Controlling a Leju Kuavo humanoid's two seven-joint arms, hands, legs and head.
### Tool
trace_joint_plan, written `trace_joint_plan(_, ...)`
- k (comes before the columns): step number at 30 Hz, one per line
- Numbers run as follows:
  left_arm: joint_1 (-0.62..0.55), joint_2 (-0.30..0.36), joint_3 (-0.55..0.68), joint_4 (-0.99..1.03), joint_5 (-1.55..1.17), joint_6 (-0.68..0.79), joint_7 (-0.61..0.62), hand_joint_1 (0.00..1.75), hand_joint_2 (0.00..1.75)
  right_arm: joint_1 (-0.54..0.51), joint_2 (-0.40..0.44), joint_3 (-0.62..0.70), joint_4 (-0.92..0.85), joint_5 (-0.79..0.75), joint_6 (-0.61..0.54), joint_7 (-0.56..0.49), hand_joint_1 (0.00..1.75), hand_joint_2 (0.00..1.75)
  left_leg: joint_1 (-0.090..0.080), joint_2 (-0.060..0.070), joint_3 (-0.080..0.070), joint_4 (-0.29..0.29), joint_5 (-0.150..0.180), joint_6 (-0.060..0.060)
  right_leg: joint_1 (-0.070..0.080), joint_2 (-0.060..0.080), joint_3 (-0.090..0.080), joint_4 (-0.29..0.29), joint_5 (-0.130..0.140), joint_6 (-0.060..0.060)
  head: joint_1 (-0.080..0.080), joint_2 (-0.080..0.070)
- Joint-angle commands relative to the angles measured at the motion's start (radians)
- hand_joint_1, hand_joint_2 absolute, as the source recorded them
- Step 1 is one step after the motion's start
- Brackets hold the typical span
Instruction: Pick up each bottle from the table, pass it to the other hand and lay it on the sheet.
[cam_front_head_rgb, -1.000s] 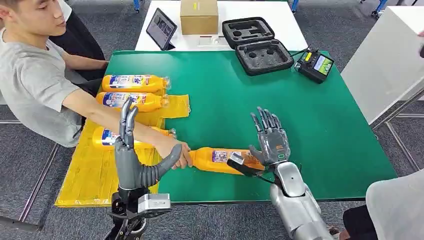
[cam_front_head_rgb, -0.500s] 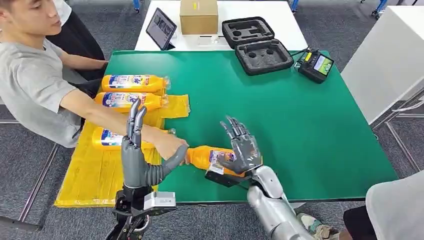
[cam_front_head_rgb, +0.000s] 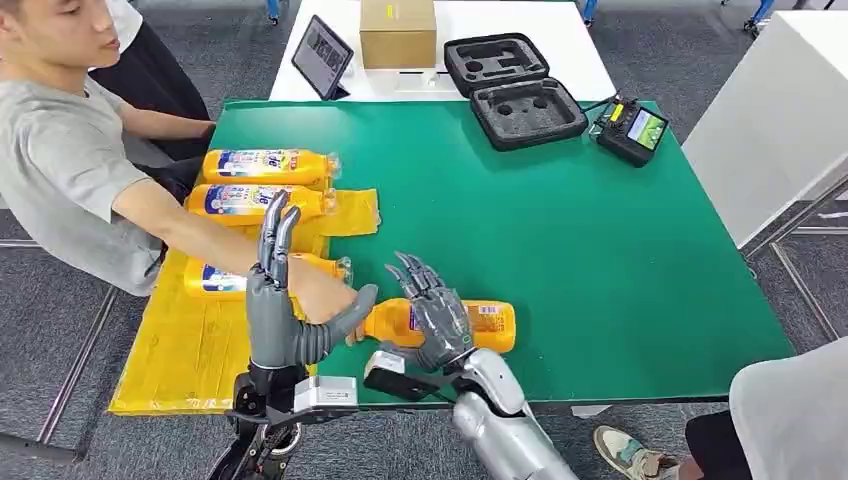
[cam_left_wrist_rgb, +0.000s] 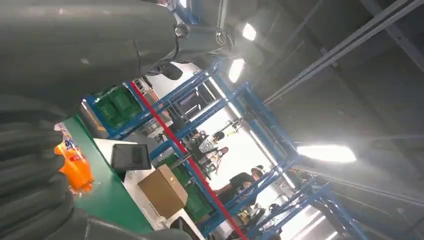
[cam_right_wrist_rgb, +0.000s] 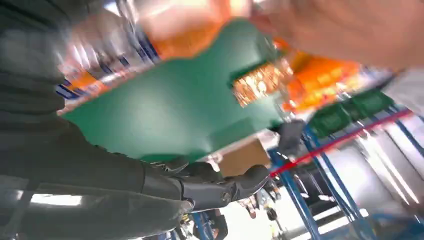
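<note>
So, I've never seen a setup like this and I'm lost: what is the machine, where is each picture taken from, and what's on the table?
It is a two-armed humanoid robot. The wide picture looks down from its head; the two tilted ones come from cameras at its wrists. On the green table an orange bottle lies on its side, with the right hand spread in front of it. Whether it grips the bottle is unclear. The left hand stands upright, holding nothing. A seated person's hand reaches toward the bottle's neck. Three more bottles lie at the yellow sheet. Behind are a black case, a cardboard box and a tablet.
</note>
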Motion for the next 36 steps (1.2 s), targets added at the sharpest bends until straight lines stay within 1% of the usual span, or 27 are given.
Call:
trace_joint_plan(1, -0.004, 0.014, 0.019, 0.053, 0.007, -0.002, 0.002, 0.00, 1.75, -0.011, -0.058, 0.105, 0.117, 0.147, -0.037, 0.242, 0.00, 1.75, 0.000, -0.001, 0.005, -0.001, -0.001, -0.001, 0.000, 0.001, 0.005, -0.002, -0.001, -0.001, 0.000, 0.000)
trace_joint_plan(3, 0.000, 0.010, 0.020, 0.062, 0.010, -0.002, 0.002, 0.00, 1.75, -0.008, -0.069, 0.115, 0.140, 0.227, -0.067, 0.342, 0.00, 1.75, 0.000, -0.001, 0.002, -0.001, 0.000, -0.001, 0.000, 0.000, 0.003, -0.001, 0.000, 0.000, 0.000, 0.000)
trace_joint_plan(4, 0.001, 0.011, 0.018, 0.065, 0.011, -0.002, 0.002, 0.00, 1.75, -0.005, -0.074, 0.116, 0.140, 0.236, -0.072, 0.352, 0.00, 1.75, 0.000, -0.001, 0.005, -0.002, -0.001, -0.001, 0.000, 0.001, 0.006, -0.002, -0.001, -0.001, 0.000, 0.000)
trace_joint_plan(5, 0.001, 0.011, 0.018, 0.065, 0.011, -0.002, 0.002, 0.00, 1.75, -0.005, -0.074, 0.116, 0.140, 0.236, -0.072, 0.352, 0.00, 1.75, 0.000, -0.001, 0.004, -0.002, -0.001, -0.001, 0.000, 0.000, 0.005, -0.002, -0.001, -0.001, 0.000, 0.000)
trace_joint_plan(6, 0.003, 0.012, 0.013, 0.071, 0.012, -0.002, 0.002, 0.00, 1.75, 0.007, -0.076, 0.117, 0.135, 0.255, -0.078, 0.379, 0.00, 1.75, 0.000, -0.001, 0.006, -0.002, -0.001, -0.001, 0.000, 0.001, 0.007, -0.002, -0.001, -0.001, 0.000, 0.000)
trace_joint_plan(8, 0.001, 0.013, 0.003, 0.085, 0.017, -0.002, 0.002, 0.00, 1.75, 0.029, -0.082, 0.116, 0.117, 0.277, -0.072, 0.416, 0.00, 1.75, 0.000, -0.001, 0.003, -0.002, -0.001, -0.001, 0.000, 0.000, 0.004, -0.002, -0.001, -0.001, 0.000, 0.000)
trace_joint_plan(9, 0.000, 0.013, -0.003, 0.089, 0.020, -0.002, 0.002, 0.00, 1.75, 0.040, -0.082, 0.116, 0.104, 0.281, -0.066, 0.428, 0.00, 1.75, 0.000, -0.002, 0.006, -0.002, -0.001, -0.002, 0.000, 0.000, 0.006, -0.002, -0.002, -0.001, 0.000, 0.000)
trace_joint_plan(10, -0.004, 0.014, -0.015, 0.098, 0.026, -0.002, 0.002, 0.00, 1.75, 0.065, -0.090, 0.115, 0.068, 0.288, -0.051, 0.442, 0.00, 1.75, 0.000, -0.002, 0.004, -0.002, -0.001, -0.001, 0.000, -0.001, 0.005, -0.002, -0.001, -0.001, 0.000, 0.000)
trace_joint_plan(11, -0.006, 0.014, -0.019, 0.102, 0.025, -0.002, 0.002, 0.00, 1.75, 0.074, -0.093, 0.113, 0.055, 0.289, -0.045, 0.448, 0.00, 1.75, 0.000, -0.003, 0.003, -0.002, 0.000, -0.001, -0.001, -0.002, 0.004, -0.001, -0.001, -0.001, 0.000, 0.000)
trace_joint_plan(12, -0.006, 0.014, -0.019, 0.102, 0.025, -0.002, 0.002, 0.00, 1.75, 0.074, -0.093, 0.113, 0.055, 0.289, -0.045, 0.448, 0.00, 1.75, 0.000, -0.004, 0.005, -0.002, -0.001, -0.002, 0.000, -0.002, 0.006, -0.002, -0.002, -0.001, 0.000, 0.000)
trace_joint_plan(14, -0.006, 0.014, -0.019, 0.102, 0.025, -0.002, 0.002, 0.00, 1.75, 0.074, -0.093, 0.113, 0.055, 0.289, -0.045, 0.448, 0.00, 1.75, 0.000, -0.002, 0.002, -0.001, 0.000, -0.001, 0.000, 0.000, 0.002, -0.001, -0.001, -0.001, 0.000, 0.000)
trace_joint_plan(15, -0.006, 0.014, -0.019, 0.102, 0.025, -0.002, 0.002, 0.00, 1.75, 0.074, -0.093, 0.113, 0.055, 0.289, -0.045, 0.448, 0.00, 1.75, 0.000, -0.002, 0.005, -0.001, -0.001, -0.002, 0.000, 0.000, 0.005, -0.001, -0.002, -0.001, 0.000, 0.000)
trace_joint_plan(17, -0.013, 0.014, -0.024, 0.114, 0.026, -0.002, 0.002, 0.00, 1.75, 0.096, -0.106, 0.117, 0.018, 0.354, -0.051, 0.506, 0.00, 1.75, 0.000, -0.002, 0.002, -0.001, -0.001, -0.001, 0.000, -0.001, 0.003, -0.001, -0.001, -0.001, 0.000, 0.000)
trace_joint_plan(18, -0.014, 0.013, -0.024, 0.115, 0.025, -0.002, 0.002, 0.00, 1.75, 0.103, -0.111, 0.119, 0.006, 0.378, -0.050, 0.524, 0.00, 1.75, 0.000, -0.004, 0.004, -0.001, -0.001, -0.002, 0.000, -0.002, 0.005, -0.001, -0.001, -0.001, 0.000, 0.000)
trace_joint_plan(19, -0.014, 0.015, -0.028, 0.118, 0.027, -0.002, 0.002, 0.00, 1.75, 0.110, -0.115, 0.114, -0.008, 0.380, -0.047, 0.529, 0.00, 1.75, 0.000, -0.003, 0.003, -0.001, -0.001, -0.001, 0.000, -0.002, 0.003, -0.001, -0.001, -0.001, 0.000, 0.000)
trace_joint_plan(22, -0.022, 0.016, -0.031, 0.131, 0.031, -0.002, 0.002, 0.00, 1.75, 0.118, -0.122, 0.094, -0.024, 0.370, -0.029, 0.536, 0.00, 1.75, 0.000, -0.003, 0.003, -0.001, -0.001, -0.001, 0.000, -0.002, 0.003, -0.001, -0.001, -0.001, 0.000, 0.000)
trace_joint_plan(23, -0.022, 0.016, -0.031, 0.131, 0.031, -0.002, 0.002, 0.00, 1.75, 0.118, -0.122, 0.094, -0.024, 0.370, -0.029, 0.536, 0.00, 1.75, 0.000, -0.004, 0.005, -0.001, -0.001, -0.002, 0.000, -0.002, 0.006, -0.001, -0.002, -0.001, 0.000, 0.000)
trace_joint_plan(31, -0.024, 0.016, -0.034, 0.133, 0.032, -0.002, 0.002, 0.00, 1.75, 0.119, -0.122, 0.089, -0.017, 0.369, -0.019, 0.538, 0.00, 1.75, -0.001, -0.003, 0.003, -0.001, -0.001, -0.001, -0.001, -0.001, 0.003, -0.001, -0.001, -0.001, 0.000, 0.000)
trace_joint_plan(32, -0.024, 0.017, -0.036, 0.134, 0.032, -0.002, 0.002, 0.00, 1.75, 0.118, -0.125, 0.087, -0.012, 0.375, -0.012, 0.542, 0.00, 1.75, 0.000, -0.003, 0.005, -0.001, -0.001, -0.002, 0.000, -0.001, 0.006, -0.001, -0.002, -0.001, 0.000, 0.000)
trace_joint_plan(36, -0.020, 0.019, -0.040, 0.128, 0.029, -0.002, 0.002, 0.00, 1.75, 0.127, -0.144, 0.063, -0.010, 0.450, -0.052, 0.605, 0.00, 1.75, 0.000, -0.003, 0.004, -0.001, -0.001, -0.001, -0.001, -0.002, 0.004, -0.001, -0.001, -0.001, 0.000, 0.000)
